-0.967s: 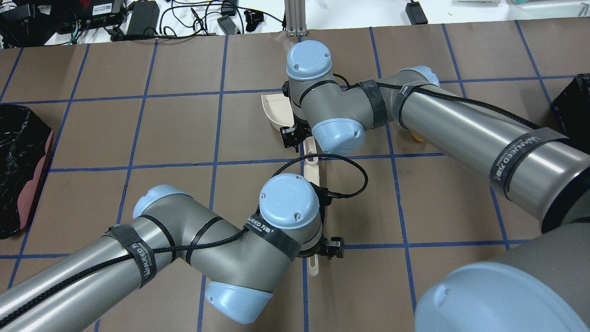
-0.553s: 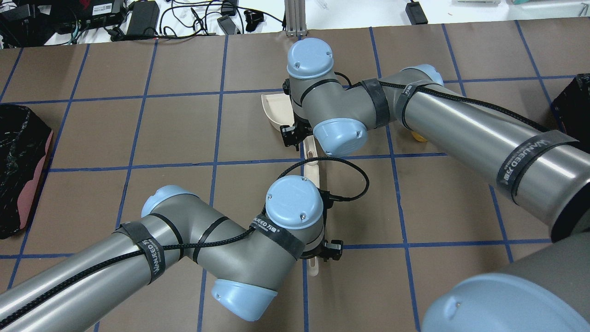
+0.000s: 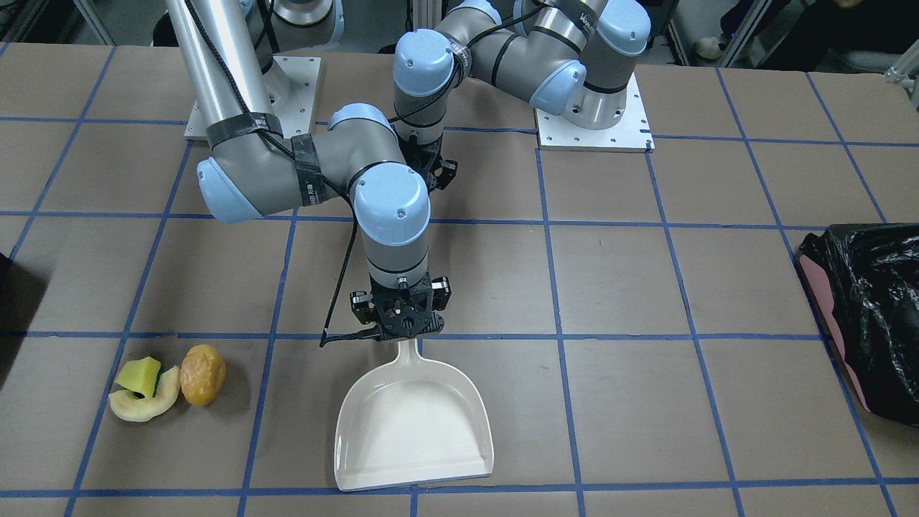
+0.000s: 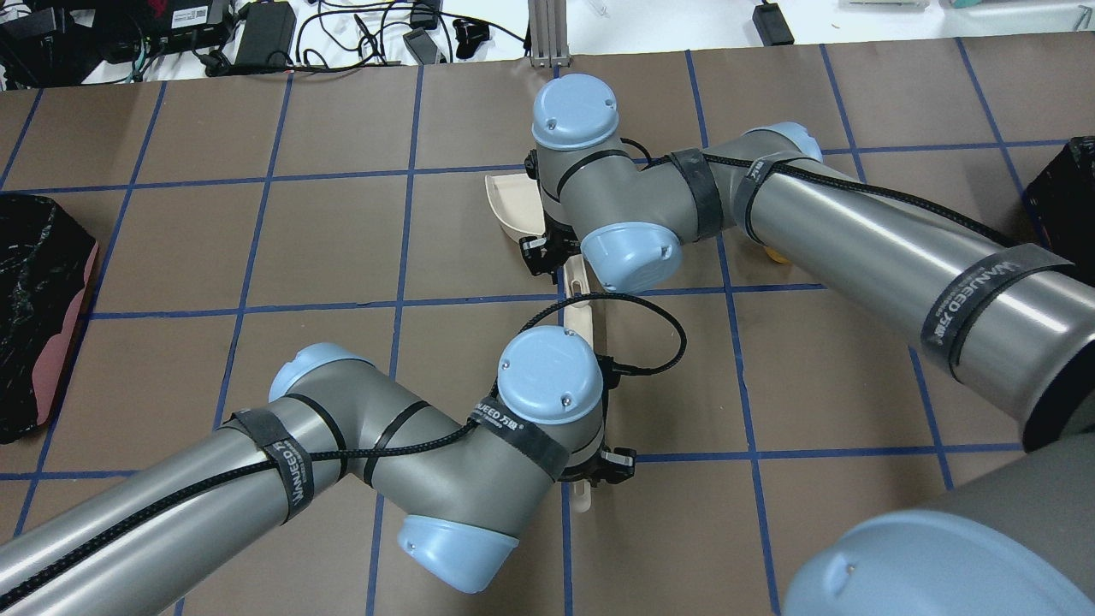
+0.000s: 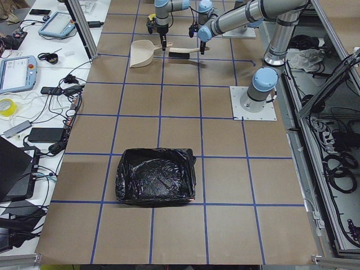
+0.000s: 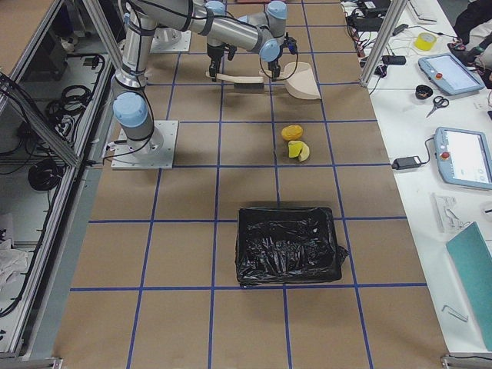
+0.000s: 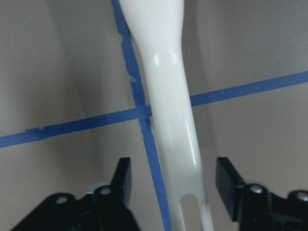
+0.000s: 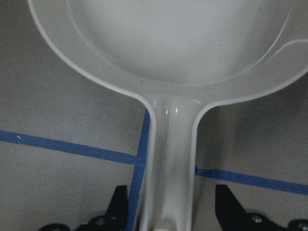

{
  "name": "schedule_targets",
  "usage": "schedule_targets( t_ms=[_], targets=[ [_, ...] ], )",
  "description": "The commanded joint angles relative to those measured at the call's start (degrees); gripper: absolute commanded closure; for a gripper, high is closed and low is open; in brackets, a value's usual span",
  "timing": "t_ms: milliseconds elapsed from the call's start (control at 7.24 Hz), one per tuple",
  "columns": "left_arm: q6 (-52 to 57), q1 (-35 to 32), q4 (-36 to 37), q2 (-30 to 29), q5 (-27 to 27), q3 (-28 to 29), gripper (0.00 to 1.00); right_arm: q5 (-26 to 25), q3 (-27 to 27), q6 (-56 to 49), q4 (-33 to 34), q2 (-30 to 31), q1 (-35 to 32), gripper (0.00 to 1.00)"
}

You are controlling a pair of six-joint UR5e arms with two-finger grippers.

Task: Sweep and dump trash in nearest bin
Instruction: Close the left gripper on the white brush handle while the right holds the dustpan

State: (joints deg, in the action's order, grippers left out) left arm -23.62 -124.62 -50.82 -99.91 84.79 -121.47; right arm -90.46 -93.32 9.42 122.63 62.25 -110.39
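Note:
The trash lies together on the table: a yellow-green wedge [image 3: 140,373], a pale peel [image 3: 143,406] and an orange lumpy oval [image 3: 202,374]; it also shows in the exterior right view [image 6: 294,142]. The dark bin [image 4: 1063,192] sits at the table's right end. My right gripper [image 3: 399,327] is open, its fingers [image 8: 120,204] on either side of the white dustpan's [image 3: 413,420] handle with gaps. My left gripper [image 7: 174,177] is open astride the white brush handle [image 7: 168,110], not touching it. In the overhead view the left gripper [image 4: 590,469] is mostly hidden under its wrist.
A pink-sided bin lined with a black bag [image 4: 34,316] stands at the table's left end. The brush [image 5: 183,52] lies right behind the dustpan [image 5: 143,53]. The two wrists are close together. Cables and devices lie beyond the far table edge [image 4: 257,34].
My left gripper has narrowed a little over the brush handle. The right arm, dustpan and trash have stayed in place.

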Motion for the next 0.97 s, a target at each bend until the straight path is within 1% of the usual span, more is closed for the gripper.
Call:
schedule_targets(
  t_ms=[0, 138, 276, 415, 691, 829],
  targets=[
    [-0.80, 0.08, -0.24, 0.23, 0.02, 0.26, 1.00, 0.28, 0.07, 0.43, -0.02, 0.07, -0.01, 0.55],
    [-4.12, 0.08, -0.50, 0.41, 0.11, 0.61, 1.00, 0.19, 0.16, 0.43, -0.11, 0.07, -0.01, 0.63],
    [-6.07, 0.17, -0.59, 0.59, 0.46, 1.40, 1.00, 0.28, 0.16, 0.43, -0.11, 0.07, -0.01, 0.76],
    [-6.43, 0.17, -0.68, 1.37, 0.72, 1.67, 1.00, 0.37, 0.25, 0.43, -0.11, 0.07, -0.01, 0.86],
    [-6.61, 0.26, -0.77, 2.52, 4.22, 1.85, 1.00, -0.42, 1.38, 0.16, -0.37, 0.94, 0.60, 0.87],
    [-6.53, 0.26, -0.77, 2.70, 5.11, 1.85, 1.00, -1.64, 2.52, -0.88, -2.11, 3.03, 1.39, 0.87]
  ],
)
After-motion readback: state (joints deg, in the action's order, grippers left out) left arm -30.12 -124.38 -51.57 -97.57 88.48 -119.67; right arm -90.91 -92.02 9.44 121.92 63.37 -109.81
